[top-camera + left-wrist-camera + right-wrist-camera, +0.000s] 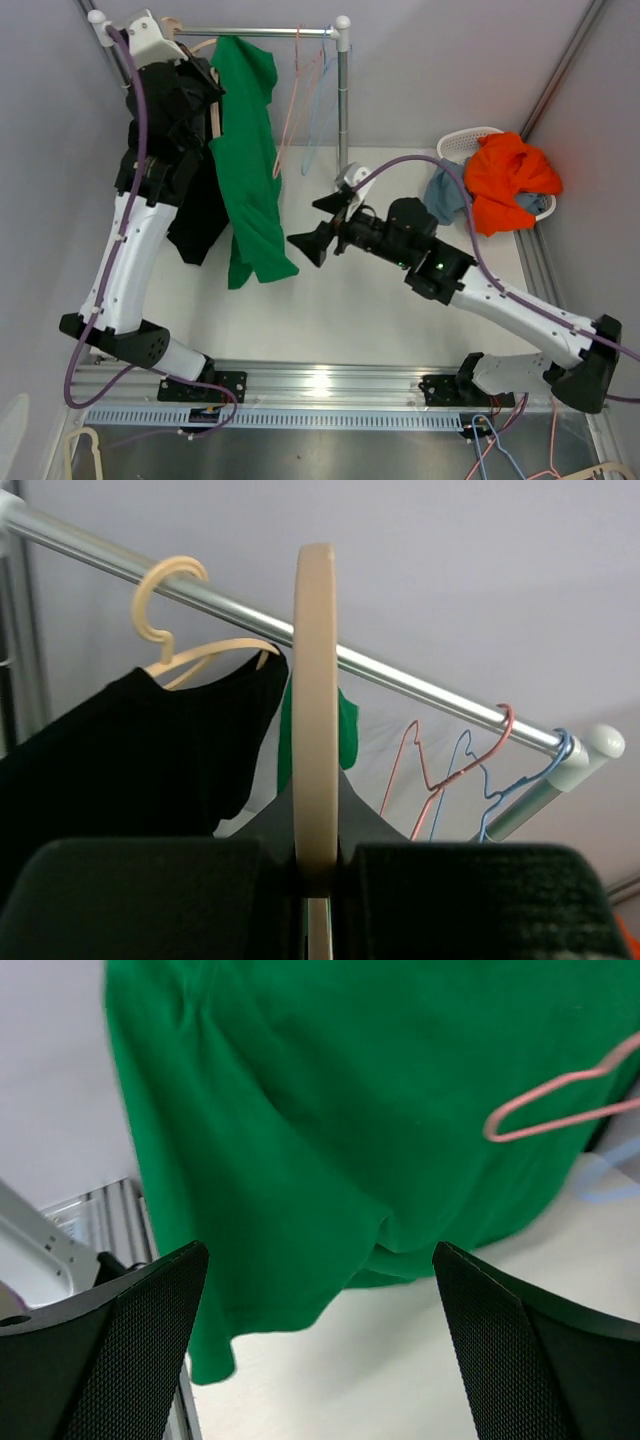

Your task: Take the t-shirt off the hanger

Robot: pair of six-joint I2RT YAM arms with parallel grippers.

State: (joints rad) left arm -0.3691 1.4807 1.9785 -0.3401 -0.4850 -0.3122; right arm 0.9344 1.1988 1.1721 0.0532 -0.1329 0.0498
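The left gripper [316,875] is clamped on the beige hanger [315,710] near the counter's far-left corner. The green t-shirt [248,160] drapes just beside it, next to a black shirt [195,215]. The right gripper [313,226], with its fingers spread apart, faces the t-shirt's hem mid-counter.

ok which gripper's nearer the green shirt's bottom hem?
Right. The right gripper sits open just beside the green shirt's hem, facing it, not touching. The left gripper is up by the rail, shut on the beige hanger.
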